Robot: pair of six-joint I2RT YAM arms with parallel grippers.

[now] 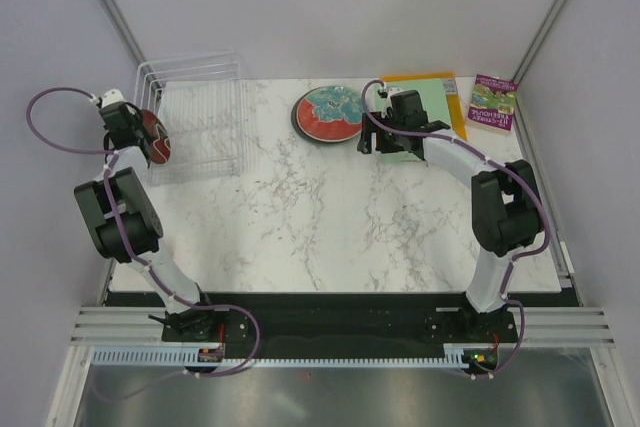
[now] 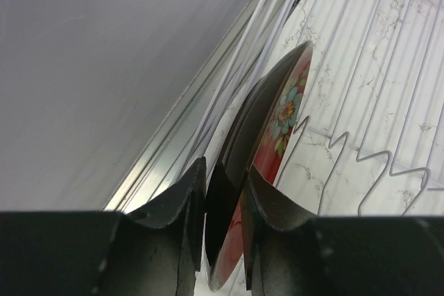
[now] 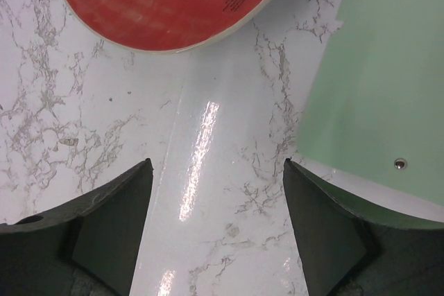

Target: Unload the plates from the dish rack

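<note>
1. The dish rack (image 1: 190,67) stands at about 10 o'clock on the marble table (image 1: 300,217). From above, its slots look bare except at the 9 o'clock side.
2. There the left gripper (image 2: 225,168) is clamped on the rim of the held red plate (image 2: 281,119), one finger on each face. This plate stands on edge, tilted, with rack wires showing on both sides of it in the left wrist view, so it has not yet cleared the rack. The dark layer behind its red flowered face may be its underside or a second plate; the pictures do not settle which.
3. Unloaded so far: the flat red plate (image 1: 327,112) with a teal pattern lies at about 12 o'clock on the table, well apart from the rack. A dark rim shows around it, which may be another plate beneath, but that cannot be told for sure.
4. The right gripper (image 3: 217,168) hangs over bare marble with its fingers apart and nothing between them. It is between the flat red plate at its 11 o'clock and the green mat (image 1: 437,97) at its 2 o'clock. A book (image 1: 493,102) lies further right, at the table's 2 o'clock.
5. Judgement: the task looks nearly finished. What is left is lifting the held red plate out of the rack, carrying it toward the 12 o'clock spot and laying it down.
</note>
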